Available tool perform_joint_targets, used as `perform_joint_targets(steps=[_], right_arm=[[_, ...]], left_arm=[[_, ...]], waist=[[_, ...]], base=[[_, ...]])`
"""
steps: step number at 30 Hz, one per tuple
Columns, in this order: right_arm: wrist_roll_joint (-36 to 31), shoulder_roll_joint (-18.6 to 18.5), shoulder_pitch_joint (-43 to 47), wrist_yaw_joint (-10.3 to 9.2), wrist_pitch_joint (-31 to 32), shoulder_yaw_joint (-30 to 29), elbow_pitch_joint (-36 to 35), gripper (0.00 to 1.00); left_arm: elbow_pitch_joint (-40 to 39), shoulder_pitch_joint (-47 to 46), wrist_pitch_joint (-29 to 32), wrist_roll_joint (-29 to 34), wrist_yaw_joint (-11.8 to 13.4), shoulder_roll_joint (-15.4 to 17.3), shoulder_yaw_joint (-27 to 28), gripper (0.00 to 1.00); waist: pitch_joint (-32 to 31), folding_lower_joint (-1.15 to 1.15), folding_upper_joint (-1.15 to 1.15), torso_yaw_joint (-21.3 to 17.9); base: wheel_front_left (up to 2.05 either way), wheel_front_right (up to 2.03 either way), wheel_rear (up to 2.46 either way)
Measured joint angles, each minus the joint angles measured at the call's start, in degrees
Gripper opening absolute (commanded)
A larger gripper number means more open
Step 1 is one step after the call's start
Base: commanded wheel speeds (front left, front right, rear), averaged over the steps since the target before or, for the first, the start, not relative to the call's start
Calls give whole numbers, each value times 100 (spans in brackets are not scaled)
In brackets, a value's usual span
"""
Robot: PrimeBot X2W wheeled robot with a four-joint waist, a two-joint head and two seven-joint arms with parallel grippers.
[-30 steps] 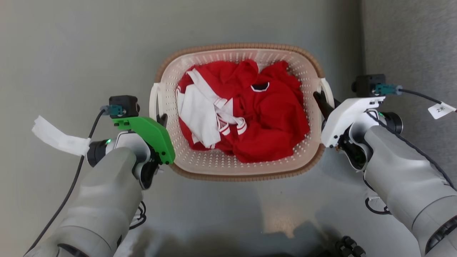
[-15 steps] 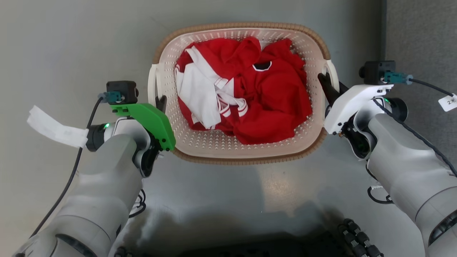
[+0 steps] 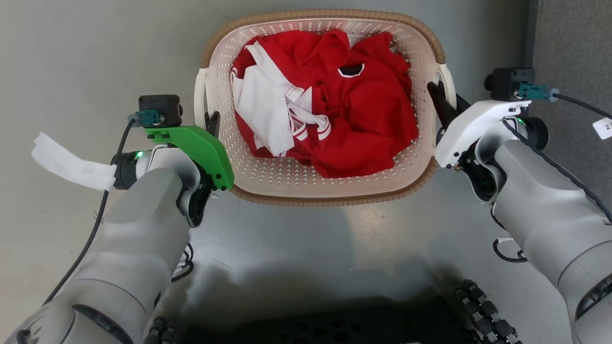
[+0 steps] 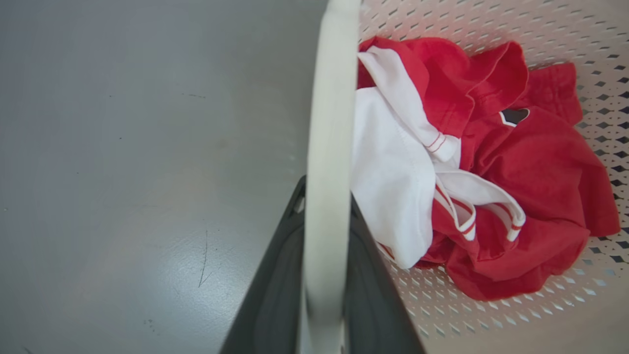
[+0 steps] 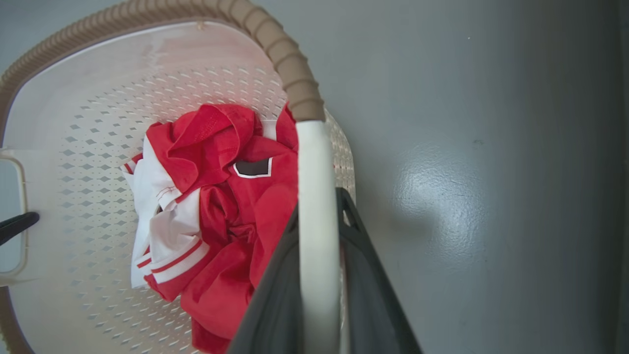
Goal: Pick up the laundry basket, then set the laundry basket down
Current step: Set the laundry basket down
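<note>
The laundry basket (image 3: 330,199) is cream-white and perforated with a brown woven-look rim, and it holds red and white clothes (image 3: 363,110). My left gripper (image 3: 210,125) is shut on its left white handle (image 3: 199,102). In the left wrist view the two dark fingers (image 4: 275,275) clamp that handle (image 4: 327,147) from both sides. My right gripper (image 3: 437,95) is shut on the right handle (image 3: 448,81); the right wrist view has its fingers (image 5: 368,275) either side of the white bar (image 5: 314,196). Whether the basket touches the floor I cannot tell.
Smooth grey floor (image 3: 95,57) surrounds the basket. A darker carpet strip (image 3: 573,48) runs along the right edge. My dark base (image 3: 334,325) lies at the bottom of the head view. White tags hang from the left cable (image 3: 67,162) and the right cable (image 3: 603,126).
The whole head picture has shifted: basket and both grippers now sit higher and look slightly larger, and my base has come into the bottom edge. Both grips on the handles are unchanged.
</note>
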Motion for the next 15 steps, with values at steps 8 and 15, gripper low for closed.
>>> perform_joint_targets(steps=[8,15], right_arm=[[32,0,-4,-1,-18,32,19,59],[36,24,-10,19,-25,83,20,100]], left_arm=[[20,-2,-19,0,0,0,-66,100],[20,-5,-16,-9,0,14,-129,100]], waist=[[25,-1,0,-6],[29,0,0,-12]], base=[[0,0,0],[0,0,0]])
